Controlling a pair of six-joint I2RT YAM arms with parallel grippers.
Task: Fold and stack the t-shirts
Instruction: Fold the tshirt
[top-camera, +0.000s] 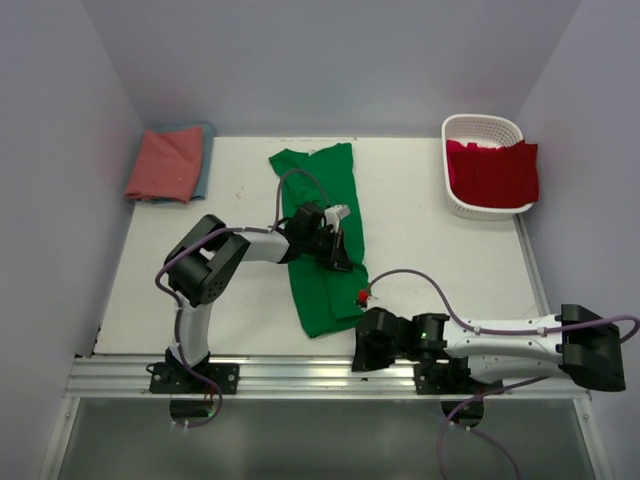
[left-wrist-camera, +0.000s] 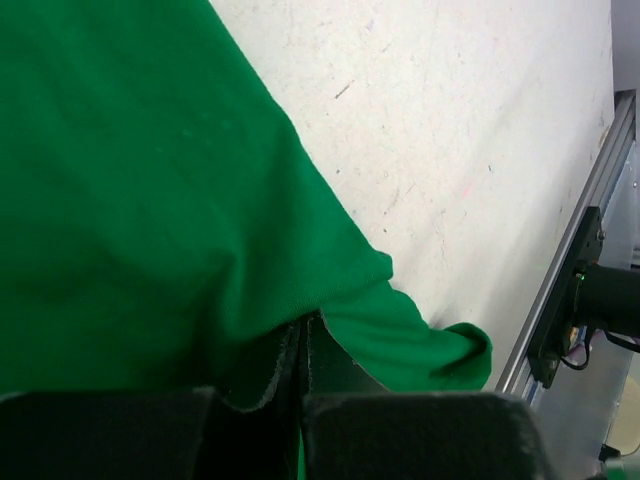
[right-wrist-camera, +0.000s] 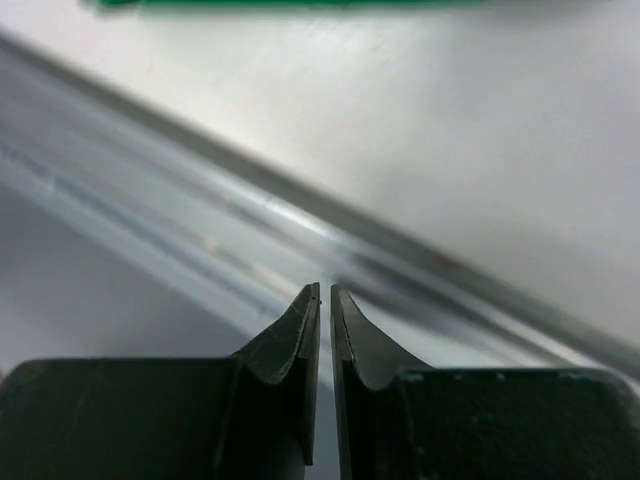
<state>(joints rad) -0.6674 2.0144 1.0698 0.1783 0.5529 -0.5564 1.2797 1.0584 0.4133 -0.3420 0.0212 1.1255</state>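
- Trouble is showing first in the overhead view. Your left gripper (top-camera: 340, 258) is sitting on the green t-shirt (top-camera: 320, 190), which is lying as a long strip running near to far at the middle of the table (top-camera: 440, 230).
  - The right gripper (top-camera: 360, 352) is hanging at the near edge, just right of the strip's near corner, so only one arm is gripping cloth.
  - If you are dragging the fold over from a single pinch, the strip is likely to skew or bunch.
  - The salmon-pink t-shirt (top-camera: 163, 162) is resting folded on the teal-blue t-shirt (top-camera: 206, 150) at the far left. The red t-shirt (top-camera: 495, 172) is draping over the white basket (top-camera: 480, 128) at the far right. Both are well apart from the work.
- In the left wrist view, the jaws are pressing together on a ridge of green cloth close to its edge.
  - The bite is looking shallow, so a quick lift is risking a slip.
  - You cannot tell how many layers are being caught. If it is only one, the fold is going to open.
- In the right wrist view, the jaws are standing all but pressed together with nothing between them. They are pointing at the metal rail (right-wrist-camera: 300, 215), and only a sliver of green is showing at the far edge.
  - Reaching in like this, you are likely to shove the cloth or knock the rail.
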